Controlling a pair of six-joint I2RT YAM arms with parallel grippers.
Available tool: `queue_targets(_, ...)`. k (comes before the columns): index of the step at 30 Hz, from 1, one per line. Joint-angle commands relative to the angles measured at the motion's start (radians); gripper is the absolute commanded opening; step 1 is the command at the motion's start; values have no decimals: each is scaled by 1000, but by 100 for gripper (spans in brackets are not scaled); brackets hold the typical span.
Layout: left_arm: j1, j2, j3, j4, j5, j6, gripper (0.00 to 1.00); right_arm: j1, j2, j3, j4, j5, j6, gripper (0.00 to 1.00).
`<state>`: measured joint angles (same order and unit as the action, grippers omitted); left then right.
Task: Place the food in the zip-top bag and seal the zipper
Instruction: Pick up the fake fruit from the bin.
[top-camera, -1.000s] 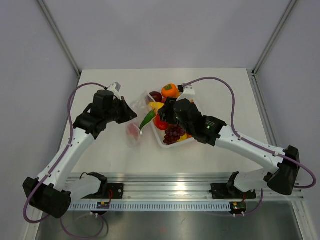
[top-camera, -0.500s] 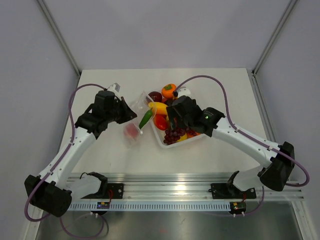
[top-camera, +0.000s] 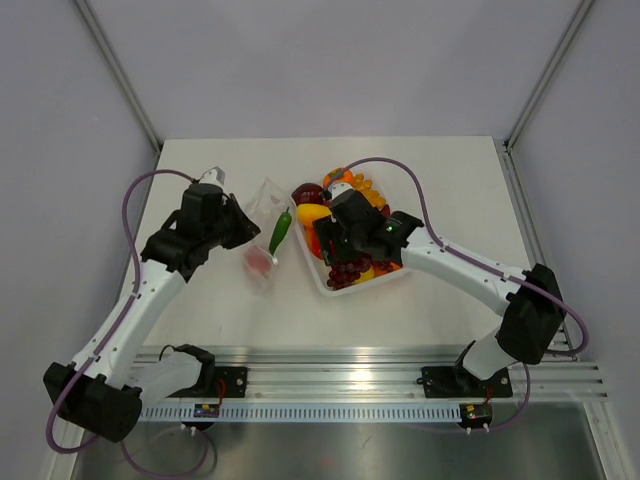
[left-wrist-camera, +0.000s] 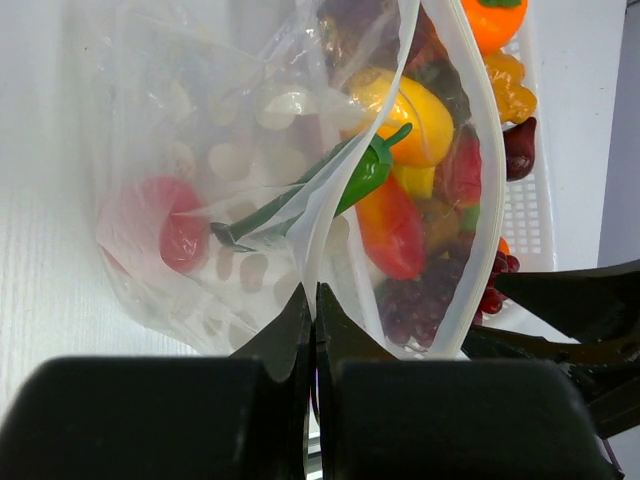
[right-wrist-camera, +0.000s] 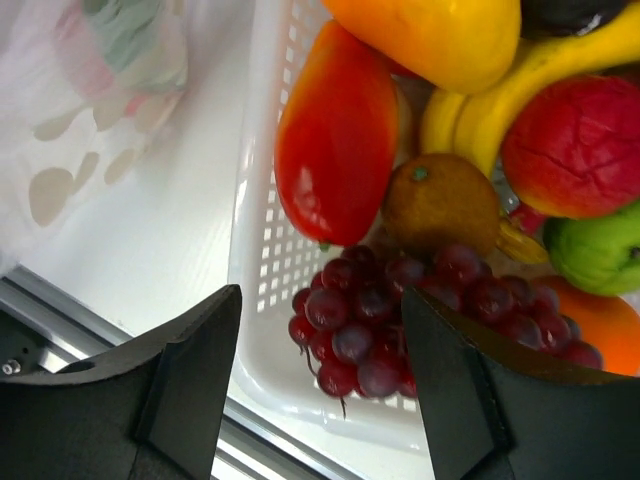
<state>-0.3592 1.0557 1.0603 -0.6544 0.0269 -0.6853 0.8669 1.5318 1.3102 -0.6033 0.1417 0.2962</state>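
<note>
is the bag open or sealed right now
Open: the left fingers pinch one lip of the zip-top bag, its mouth gaping, a green pepper at the opening.

The left arm (top-camera: 150, 290) rises from its near-left base and reaches far and rightward, elbow bent, wrist turned toward the middle. The left gripper (left-wrist-camera: 312, 300) has its jaws pressed together on a fold of the zip-top bag (left-wrist-camera: 180, 120). The right arm (top-camera: 470, 275) stretches from the near-right base leftward toward the middle. The right gripper (right-wrist-camera: 320, 310) points down, jaws wide apart, nothing between them.
</note>
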Motion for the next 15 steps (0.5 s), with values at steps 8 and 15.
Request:
queue_targets(8, 58, 4, -19, 67, 123, 3, 0, -45, 126, 109, 102, -163, 90, 79)
queue_targets(15, 68, -43, -5, 55, 136, 7, 0, -52, 168, 104, 119, -148, 90, 80)
